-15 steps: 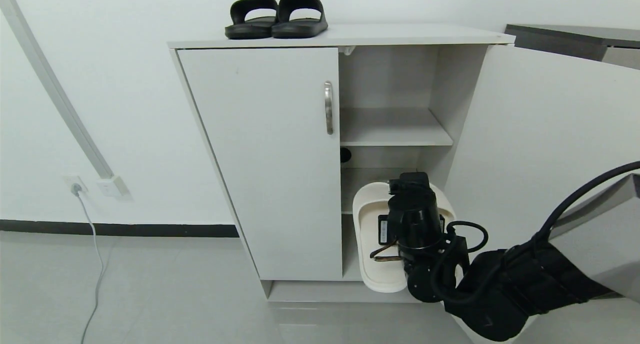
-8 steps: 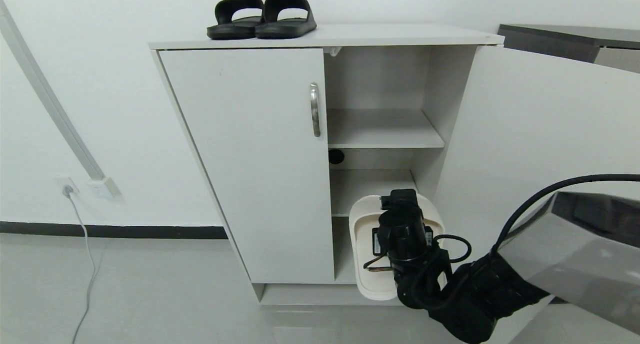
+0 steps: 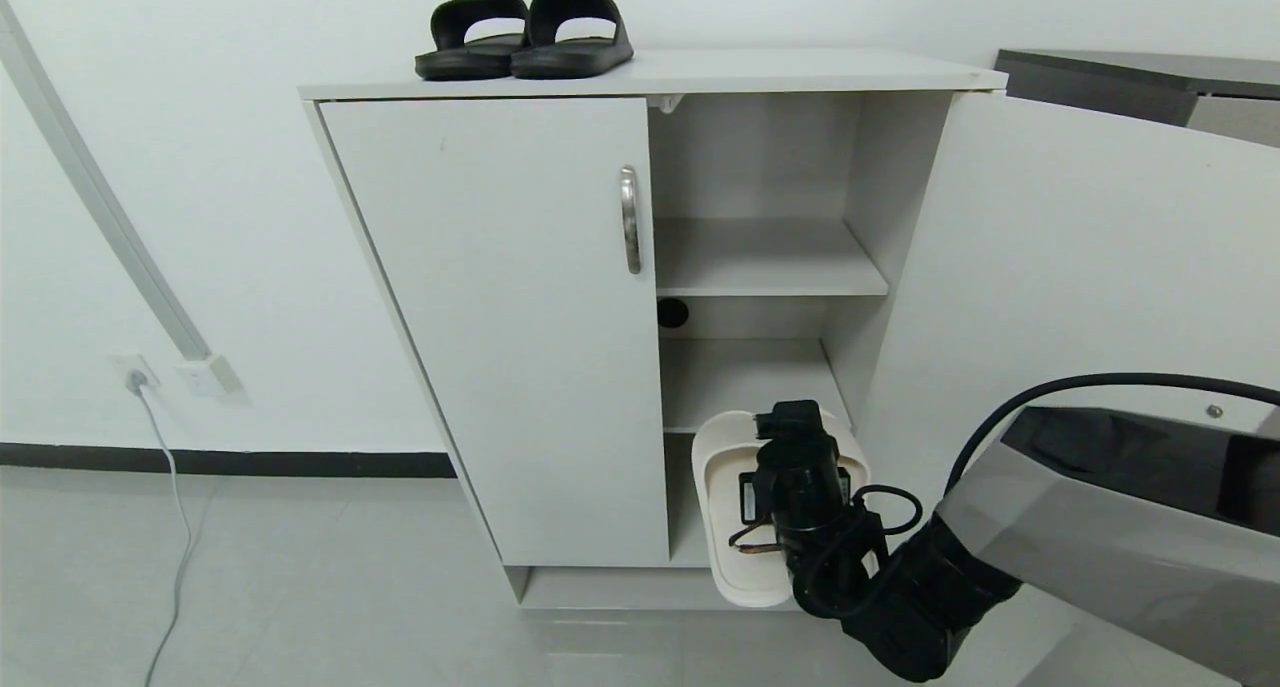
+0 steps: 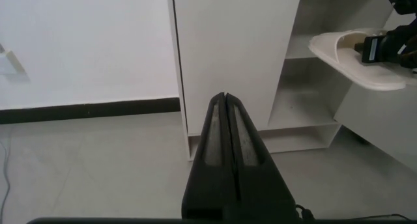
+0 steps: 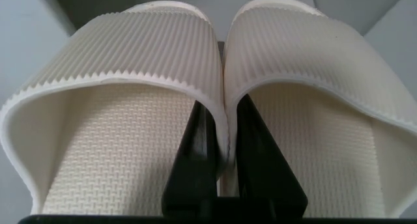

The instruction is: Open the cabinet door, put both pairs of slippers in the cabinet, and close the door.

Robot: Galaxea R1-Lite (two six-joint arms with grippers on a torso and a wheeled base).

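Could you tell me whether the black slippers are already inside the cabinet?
No, the black slippers sit on top of the cabinet, outside it.

1. The cream slippers [image 3: 722,507], at lower centre-right of the frame, are showing plain off-white. Up close, their straps [image 5: 150,61] are carrying fine ribbing and their footbeds [image 5: 117,159] a small diamond grid.
2. The black slippers [image 3: 525,37], at upper centre, are showing solid matt black.
3. The cabinet [image 3: 500,317] is showing plain white, its handle [image 3: 629,219] gleaming silver.
4. The right gripper [image 5: 223,110] is showing black; the left gripper [image 4: 224,99] is showing black with grey pads [image 4: 212,139].
5. The floor [image 3: 300,617] is showing pale grey and the wall [image 3: 200,117] white, with a black skirting strip [image 3: 230,460] running at lower left.
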